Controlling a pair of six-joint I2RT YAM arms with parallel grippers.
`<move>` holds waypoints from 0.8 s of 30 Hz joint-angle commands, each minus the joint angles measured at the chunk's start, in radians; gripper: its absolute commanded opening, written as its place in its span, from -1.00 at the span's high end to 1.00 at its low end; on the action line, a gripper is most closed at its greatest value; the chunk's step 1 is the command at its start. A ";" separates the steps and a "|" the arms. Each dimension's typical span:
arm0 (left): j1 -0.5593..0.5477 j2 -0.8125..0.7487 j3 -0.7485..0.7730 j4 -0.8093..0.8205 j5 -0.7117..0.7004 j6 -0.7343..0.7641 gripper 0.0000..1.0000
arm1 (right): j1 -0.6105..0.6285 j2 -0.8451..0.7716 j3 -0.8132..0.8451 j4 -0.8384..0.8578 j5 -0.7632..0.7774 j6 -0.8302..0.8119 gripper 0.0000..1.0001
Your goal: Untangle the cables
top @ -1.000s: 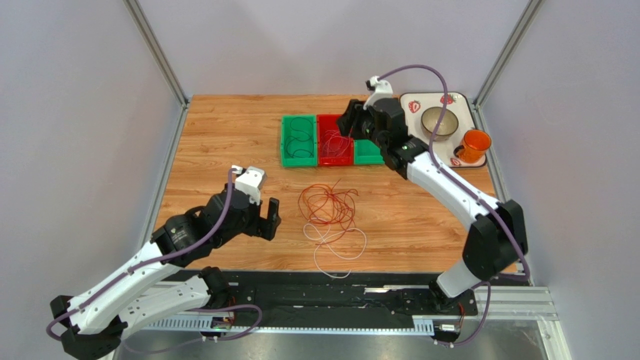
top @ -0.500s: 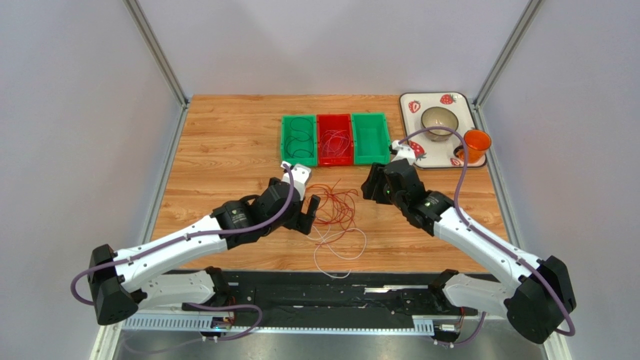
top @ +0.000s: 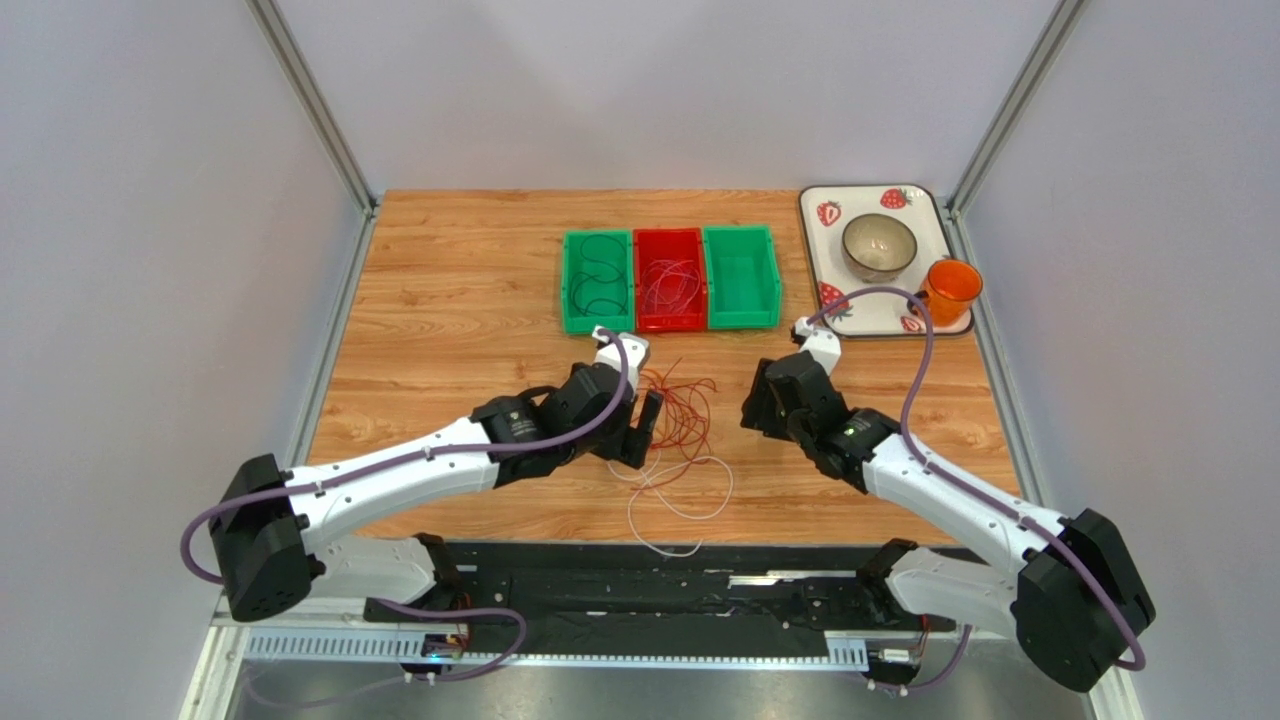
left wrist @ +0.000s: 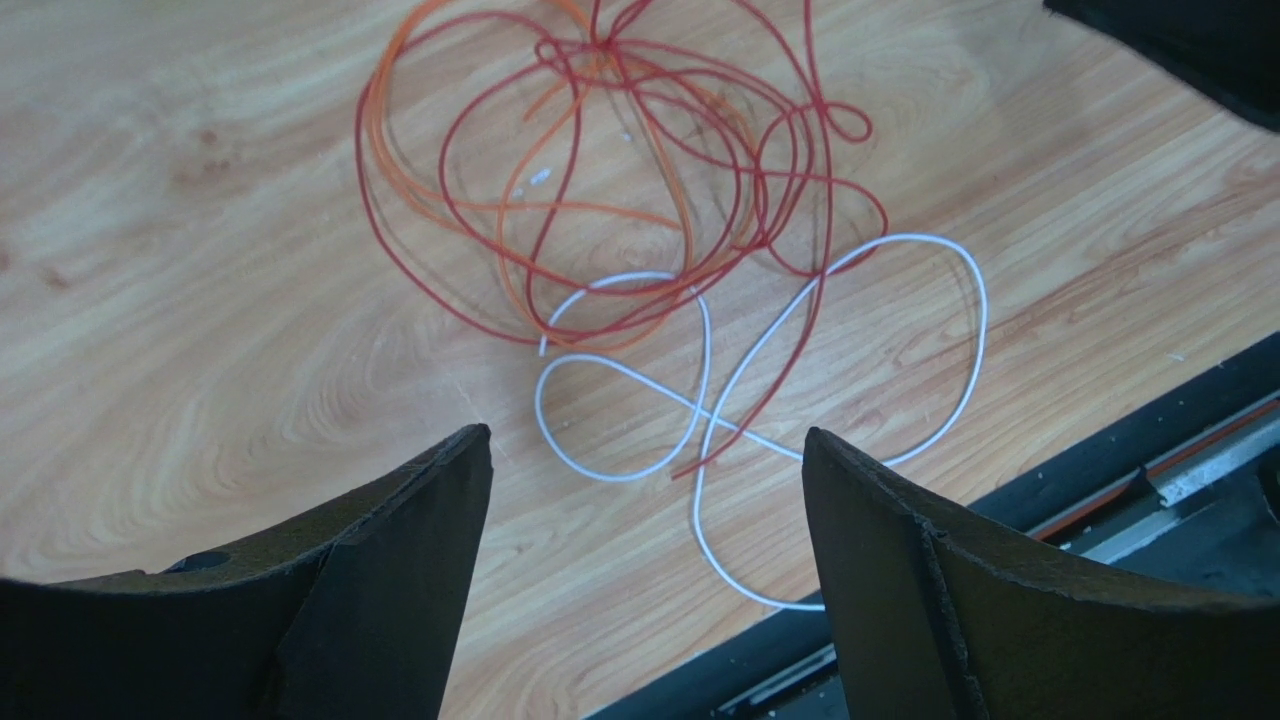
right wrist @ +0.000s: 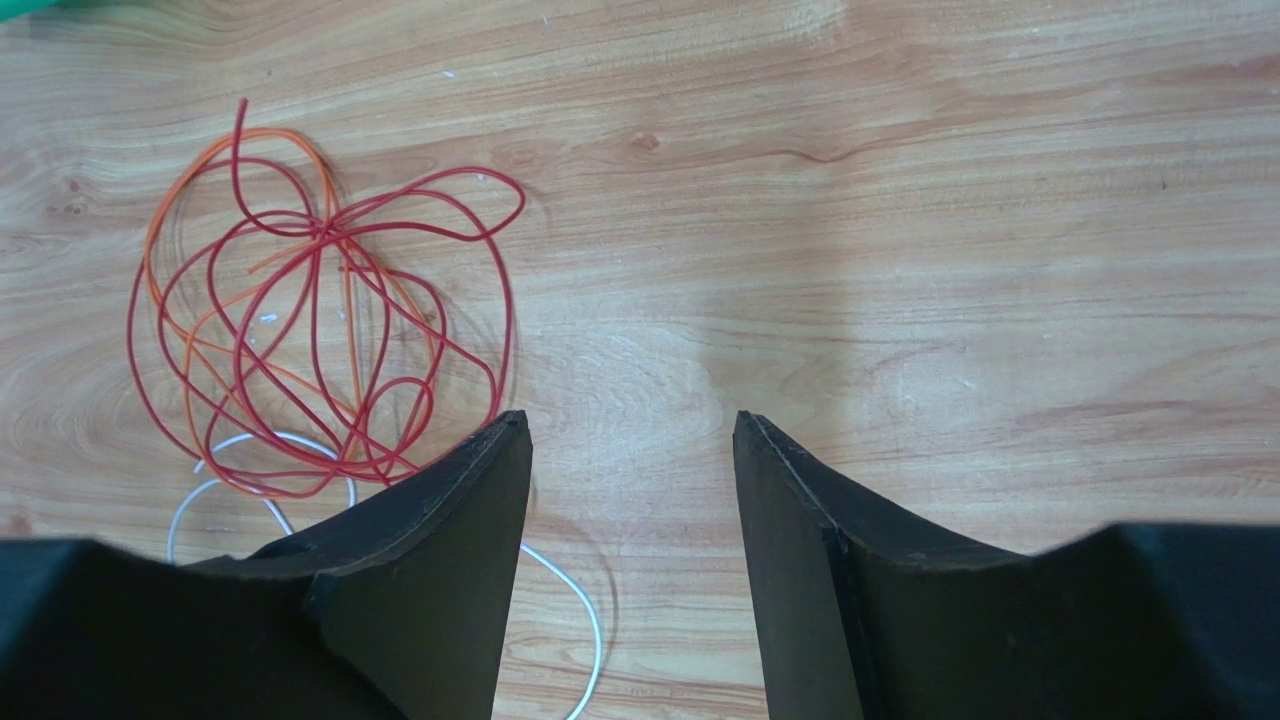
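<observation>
Both arms lean in over the cables (top: 673, 417), which lie in a loose heap on the table (top: 451, 270) between the two grippers. The left gripper (top: 646, 428) hangs at the heap's left edge with its jaws spread wide and nothing between them. The right gripper (top: 759, 402) sits just right of the heap, jaws parted less widely and also empty.

From the left wrist view the tangle comes down to three strands. The red cable (left wrist: 759, 375) makes most of the loops, and an orange cable (left wrist: 388, 72) runs along with it on the far side. A white cable (left wrist: 986, 330) curls out on the near side toward the table's front edge. One red tail cuts across the white loops; I can't tell which lies on top.

This looks to me like the approach before a first grasp. The white cable seems the easiest to free, since most of it lies clear of the red. I'd bring the left gripper down on a white stretch where no red runs beside it and close on that strand alone. The right gripper could settle on the red bundle to hold it in place.

After that, a slow pull toward the near edge, low along the wood, should slip the white out. A quick tug would probably drag the whole heap or tighten the crossing.
</observation>
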 commanded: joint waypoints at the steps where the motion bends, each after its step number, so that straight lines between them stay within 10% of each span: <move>1: -0.008 -0.060 -0.098 -0.006 0.040 -0.140 -0.68 | -0.004 0.004 0.014 0.074 0.008 0.010 -0.13; 24: -0.015 0.090 -0.219 0.175 -0.032 -0.321 -0.44 | -0.002 0.113 0.092 0.035 -0.020 -0.010 -0.07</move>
